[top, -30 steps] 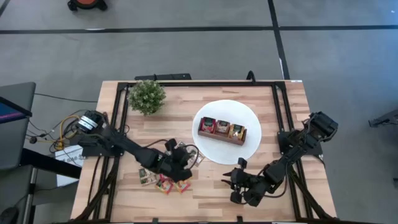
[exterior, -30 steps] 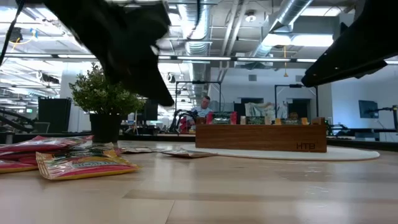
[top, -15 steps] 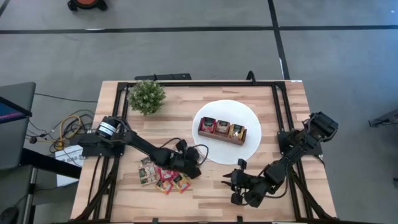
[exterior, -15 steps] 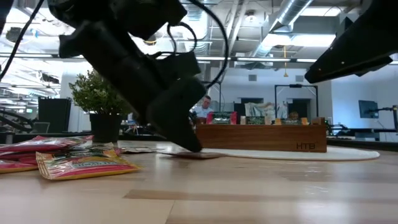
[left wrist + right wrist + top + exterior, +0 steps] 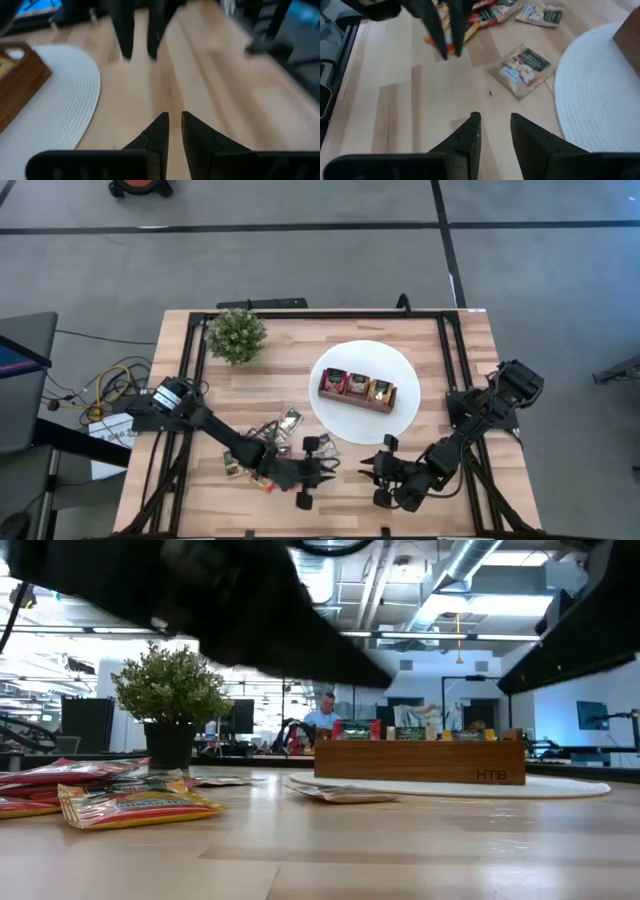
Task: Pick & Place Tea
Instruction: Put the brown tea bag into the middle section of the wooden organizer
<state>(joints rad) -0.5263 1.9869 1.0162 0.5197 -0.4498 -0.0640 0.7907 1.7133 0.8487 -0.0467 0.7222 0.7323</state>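
The tabletop (image 5: 440, 350) is seen from above; the white plate (image 5: 412, 405) at centre carries the wooden tray (image 5: 357, 398). Tea sachets (image 5: 262, 435) are left scattered lower left, awaiting pickup. The left gripper (image 5: 322, 461), narrowly parted and empty, has been swung rightward off the pile. The right gripper (image 5: 367, 470), modestly parted, is held empty nearby.

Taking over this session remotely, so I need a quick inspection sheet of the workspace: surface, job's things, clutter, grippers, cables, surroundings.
Surface: wooden table, white plate on it.
Job's things: tea sachets piled front-left; one sachet lies apart beside the plate; wooden tray on the plate holds sachets.
Clutter: small plant at the back-left.
Grippers: left gripper near the front edge, fingers close together, empty; right gripper facing it, slightly open, empty.
Cables: bundle off the table's left edge.
Surroundings: a person far behind.
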